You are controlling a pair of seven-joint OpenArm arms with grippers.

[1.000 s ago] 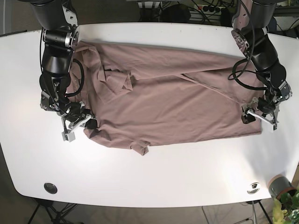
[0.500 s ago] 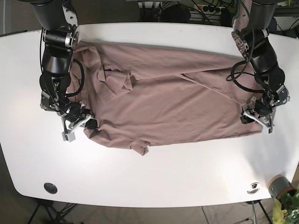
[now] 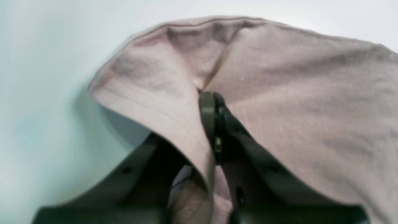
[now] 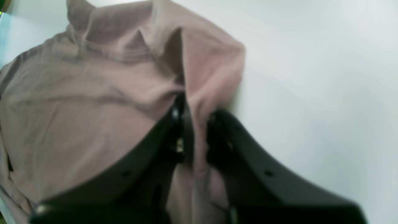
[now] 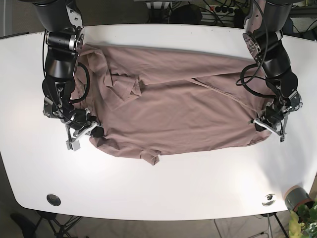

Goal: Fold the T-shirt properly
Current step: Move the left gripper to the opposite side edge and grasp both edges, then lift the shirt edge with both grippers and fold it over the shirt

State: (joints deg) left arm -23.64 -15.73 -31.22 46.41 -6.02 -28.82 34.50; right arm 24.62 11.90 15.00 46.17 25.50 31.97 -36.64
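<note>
T-shirt plain mauve; left tool, right tool pinch corners.

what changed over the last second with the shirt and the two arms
The left gripper moved a little inward over the white table and closed on a corner of the mauve cotton T-shirt. The right gripper kept its hold on the opposite corner without moving; the rest of the shirt lies as before.

White table; potted plant, apparently; cables.
</note>
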